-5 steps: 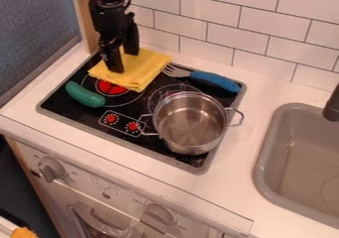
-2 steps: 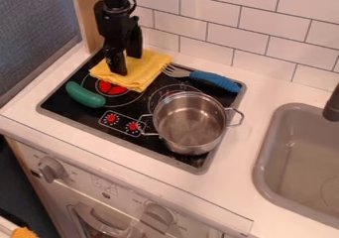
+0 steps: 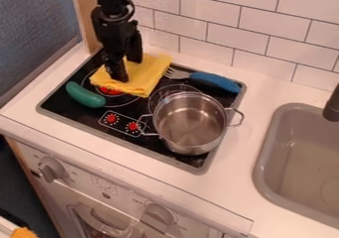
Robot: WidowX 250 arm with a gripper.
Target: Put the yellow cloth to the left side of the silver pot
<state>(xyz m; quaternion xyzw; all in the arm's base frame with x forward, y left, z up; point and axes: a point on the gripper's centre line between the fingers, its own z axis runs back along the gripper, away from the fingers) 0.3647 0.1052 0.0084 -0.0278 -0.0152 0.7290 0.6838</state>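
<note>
The claw (image 3: 128,70) is released, its fingers spread and down at the yellow cloth (image 3: 149,75) on the stovetop's (image 3: 65,105) back left, probably so they can pinch or drag it toward the left side of the silver pot (image 3: 188,125).

We see white tiled wall (image 3: 258,33), dark grid lines; blue-grey panel (image 3: 33,38) at left; pale countertop (image 3: 265,90); grey sink (image 3: 265,167); white oven front (image 3: 132,202) below.
</note>
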